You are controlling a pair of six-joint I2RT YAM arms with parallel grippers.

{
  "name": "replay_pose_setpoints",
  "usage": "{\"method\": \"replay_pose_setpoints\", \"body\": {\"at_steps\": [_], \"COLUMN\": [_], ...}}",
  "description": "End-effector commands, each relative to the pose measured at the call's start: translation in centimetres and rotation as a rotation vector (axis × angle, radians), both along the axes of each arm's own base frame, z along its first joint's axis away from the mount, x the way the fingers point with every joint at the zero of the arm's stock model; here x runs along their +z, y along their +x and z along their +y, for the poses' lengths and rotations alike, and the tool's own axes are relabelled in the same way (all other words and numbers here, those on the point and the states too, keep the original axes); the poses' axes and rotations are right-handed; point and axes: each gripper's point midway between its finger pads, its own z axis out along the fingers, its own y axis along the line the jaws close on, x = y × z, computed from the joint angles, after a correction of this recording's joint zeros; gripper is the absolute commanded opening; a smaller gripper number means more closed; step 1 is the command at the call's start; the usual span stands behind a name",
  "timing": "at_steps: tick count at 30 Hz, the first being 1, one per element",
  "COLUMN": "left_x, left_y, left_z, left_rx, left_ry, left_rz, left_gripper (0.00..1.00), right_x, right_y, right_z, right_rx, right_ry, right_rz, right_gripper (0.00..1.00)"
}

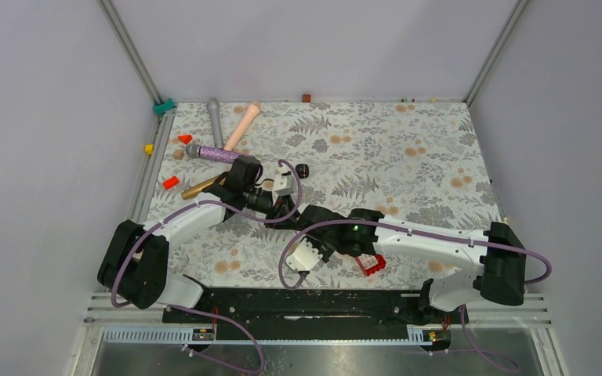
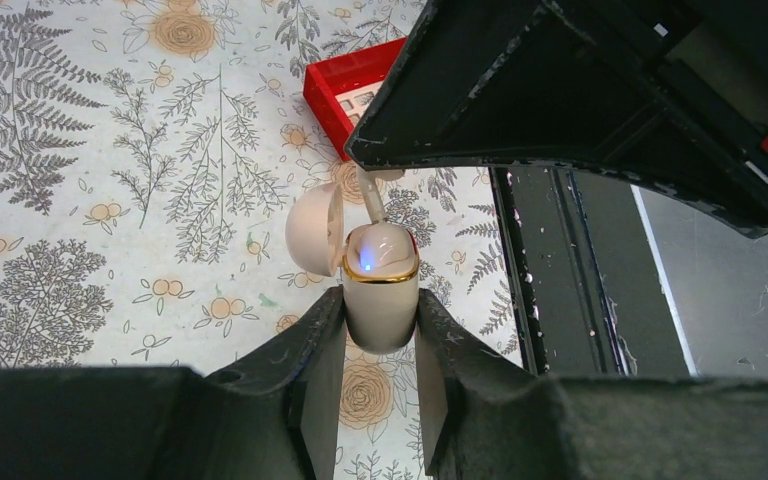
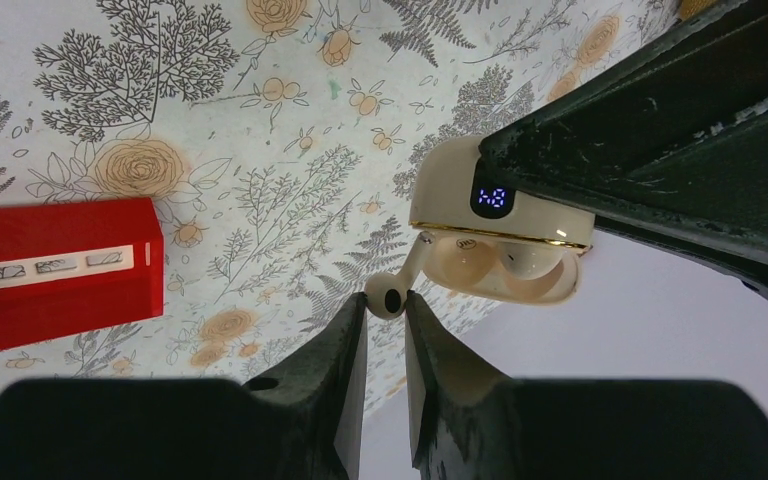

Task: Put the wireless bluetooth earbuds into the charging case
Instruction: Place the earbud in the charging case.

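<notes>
My left gripper (image 2: 380, 305) is shut on the cream charging case (image 2: 380, 290), held off the table with its lid hinged open. The case has a gold rim and a lit blue display (image 3: 492, 198). My right gripper (image 3: 387, 300) is shut on the head of a whitish-cream earbud (image 3: 390, 297). Its stem points into an empty socket of the case (image 3: 500, 235). A second cream earbud (image 3: 532, 262) sits in the other socket. In the top view both grippers meet mid-table, left (image 1: 281, 196) and right (image 1: 302, 215).
A red box (image 1: 371, 262) lies on the floral cloth under the right arm; it also shows in the left wrist view (image 2: 345, 90) and the right wrist view (image 3: 55, 270). A small black item (image 1: 303, 168) lies beyond the grippers. Red cones (image 1: 171, 182) and several rods (image 1: 219, 153) lie at the far left.
</notes>
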Motion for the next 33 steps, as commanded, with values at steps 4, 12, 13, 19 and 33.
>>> {"method": "replay_pose_setpoints", "body": {"at_steps": [4, 12, 13, 19, 33], "left_x": [1.6, 1.5, 1.6, 1.5, 1.1], "left_y": [0.4, 0.7, 0.8, 0.7, 0.1], "left_z": [-0.7, -0.8, -0.9, -0.9, -0.7], "left_rx": [-0.026, -0.011, -0.009, -0.01, -0.039], "left_ry": [-0.043, -0.03, -0.03, -0.028, -0.03], "left_rz": [-0.028, -0.003, 0.0, 0.018, 0.027], "left_gripper": [0.0, 0.0, 0.0, 0.0, 0.0], "right_x": [0.5, 1.2, 0.9, 0.0, 0.3], "right_y": [0.0, -0.7, -0.8, -1.7, -1.9], "right_z": [1.1, 1.9, 1.9, 2.2, 0.4], "right_rx": [0.004, 0.016, 0.021, 0.051, 0.062], "right_ry": [0.018, 0.055, 0.046, 0.022, -0.025], "right_rz": [-0.045, -0.038, -0.036, -0.028, -0.025], "right_gripper": [0.16, 0.16, 0.16, 0.16, 0.16]}}
